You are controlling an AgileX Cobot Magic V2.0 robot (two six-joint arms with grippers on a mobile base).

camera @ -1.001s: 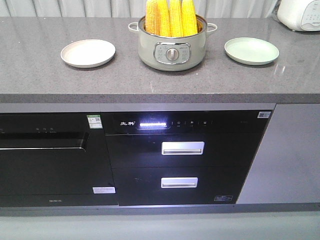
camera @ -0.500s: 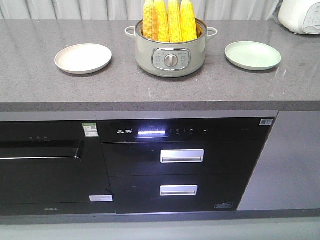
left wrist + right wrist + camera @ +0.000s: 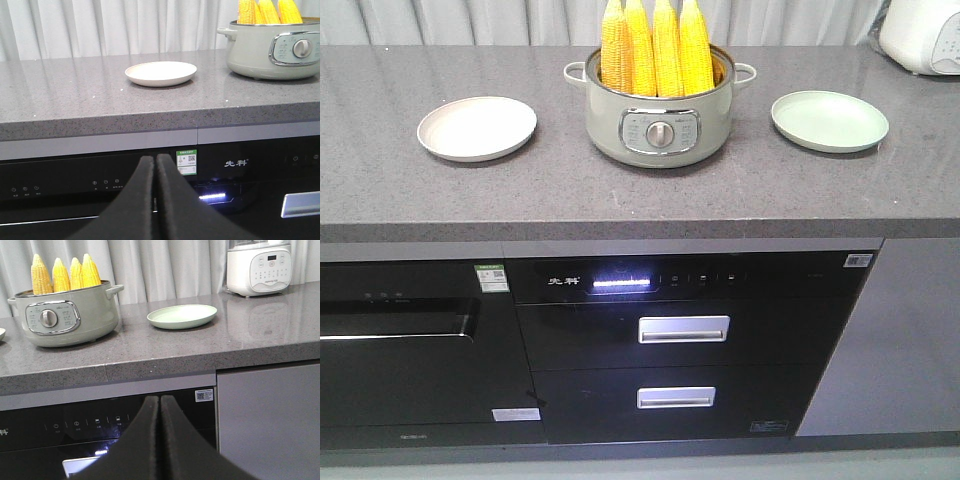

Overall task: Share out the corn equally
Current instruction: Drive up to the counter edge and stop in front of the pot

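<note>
Yellow corn (image 3: 655, 45), four cobs in all, is shown standing tip-up in the pale green pot (image 3: 660, 130), packed side by side so that the tapered ends are exposed above the rim for grasping. The left claw (image 3: 156, 161) and the right claw (image 3: 160, 401) are each seen with fingers pressed together and nothing held. Both are positioned low before the cabinet face, below the edge of the grey stone worktop (image 3: 620, 200). From the left claw, the cream plate (image 3: 160, 74) is found ahead and above, with the pot further to the right. From the right claw, the green plate (image 3: 182, 316) is found ahead and above, with the pot to the left. One plate is set at each side of the pot, presumably so that two cobs may be delivered by each arm. No cob has yet been lifted, and both plates are bare.
</note>
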